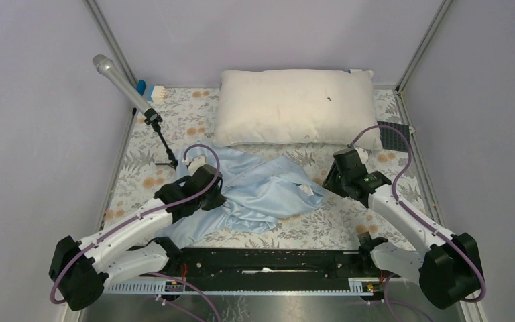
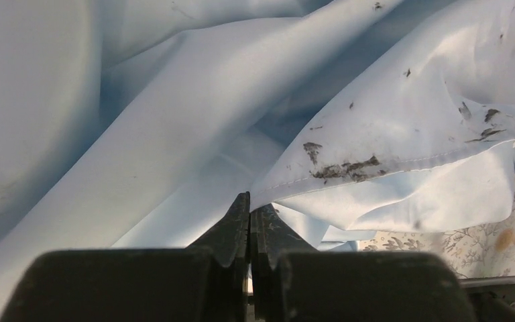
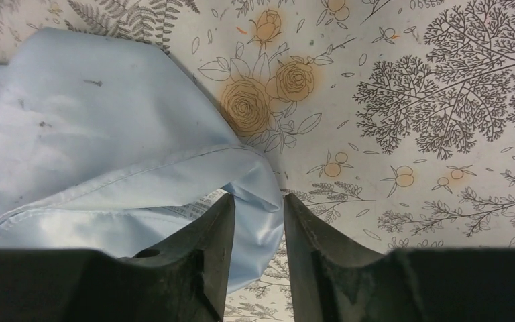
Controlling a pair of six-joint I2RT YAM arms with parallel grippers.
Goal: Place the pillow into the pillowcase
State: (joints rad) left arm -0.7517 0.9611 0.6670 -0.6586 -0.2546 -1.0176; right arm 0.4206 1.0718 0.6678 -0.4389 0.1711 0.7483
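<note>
Top view: the pillow (image 1: 298, 107) lies flat in the upper centre of the frame, on the floral table cloth (image 1: 174, 121), up against the back wall. It is fully outside the pillowcase (image 1: 261, 188).

The pillowcase is crumpled in the middle of the frame, just below the pillow. Its upper edge lies near the pillow's lower edge; I cannot tell whether they touch. A small white label (image 1: 306, 190) shows at its right-hand corner.

Left gripper (image 2: 249, 208): jaws pressed together, tips right at a stitched hem of the pillowcase (image 2: 349, 134). I cannot tell whether any cloth is nipped between them. The hem carries dark smudges. In the top view this gripper (image 1: 200, 173) sits on the left side of the blue heap.

Right gripper (image 3: 258, 204): jaws apart. A rounded corner of the pillowcase (image 3: 107, 154) lies in the gap between the fingers, loose and not pinched. In the top view it (image 1: 330, 181) is at the right corner of the fabric.

A microphone (image 1: 117, 80) on a small stand is at upper left.
</note>
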